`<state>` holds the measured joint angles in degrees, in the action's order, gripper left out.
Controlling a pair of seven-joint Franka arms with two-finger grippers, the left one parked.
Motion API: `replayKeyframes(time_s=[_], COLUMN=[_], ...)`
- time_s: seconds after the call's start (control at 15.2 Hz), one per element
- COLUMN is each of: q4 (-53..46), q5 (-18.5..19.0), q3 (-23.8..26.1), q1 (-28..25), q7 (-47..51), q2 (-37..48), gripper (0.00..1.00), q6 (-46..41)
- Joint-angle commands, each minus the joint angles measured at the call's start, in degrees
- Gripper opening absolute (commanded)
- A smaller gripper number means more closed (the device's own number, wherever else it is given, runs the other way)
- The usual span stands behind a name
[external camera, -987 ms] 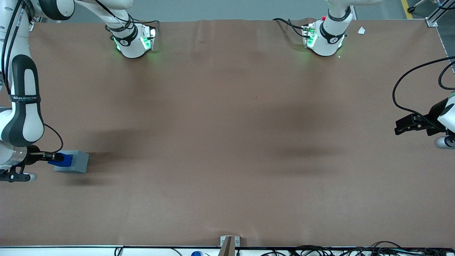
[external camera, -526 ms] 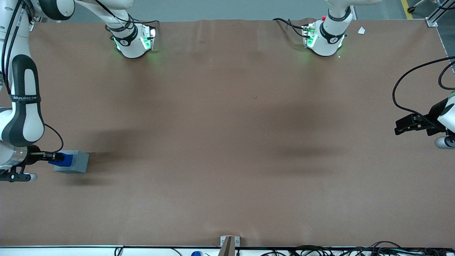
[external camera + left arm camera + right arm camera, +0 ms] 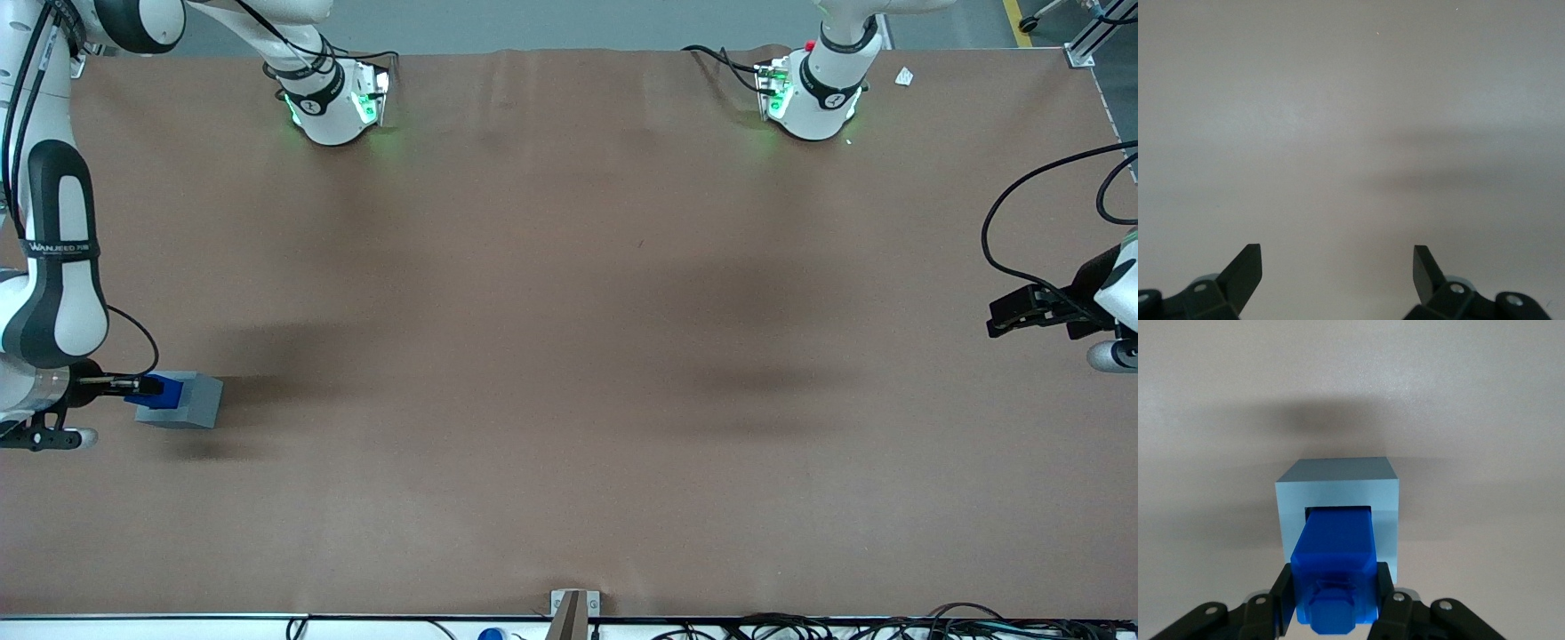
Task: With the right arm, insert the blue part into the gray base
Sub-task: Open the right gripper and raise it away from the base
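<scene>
1. Front view first: the right arm (image 3: 53, 267) hangs over the working arm's end of the surface (image 3: 569, 356), with its claw (image 3: 133, 387) right above the gray base (image 3: 191, 402).
2. The claw is clamped on the blue part (image 3: 1335, 577), one finger on each side of it. In the front view the blue part (image 3: 160, 392) overlaps the top of the gray base.
3. What's changed: compared with a second ago, the claw and blue part have shifted a little, so they sit slightly higher in the front picture and more squarely over the gray base. The gray base itself has shifted slightly up in the picture too.
4. Right wrist view: the lower end of the blue part is lined up with the square socket (image 3: 1338, 510) in the top of the gray base (image 3: 1338, 487), and looks like it's just entering it. Can't tell how deep, though.
5. My read: we're mid-insertion, and alignment looks decent. What's left is pushing straight down until it seats, then letting go.
6. Risk, I'd guess: a slight tilt could jam a corner on the socket's rim or shove the gray base sideways.
</scene>
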<state>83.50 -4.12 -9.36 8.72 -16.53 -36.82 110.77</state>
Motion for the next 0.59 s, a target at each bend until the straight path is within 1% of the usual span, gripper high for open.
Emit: replayKeyframes(time_s=[0.0,0.07,0.2,0.26,0.53], q4=[-0.6,-0.6,-0.6,-0.7,-1.2], q5=[-0.3,-0.3,-0.4,-0.3,-0.2], q3=[0.7,0.7,0.7,0.7,0.7], q1=[1.0,1.0,0.9,0.9,0.0], q7=[-1.1,-1.1,-0.9,-0.8,-0.5], q2=[-1.1,-1.3,-1.4,-1.3,-0.4], gripper=[0.3,0.42,0.93,1.0,1.0], q6=[0.6,0.9,1.0,1.0,0.3])
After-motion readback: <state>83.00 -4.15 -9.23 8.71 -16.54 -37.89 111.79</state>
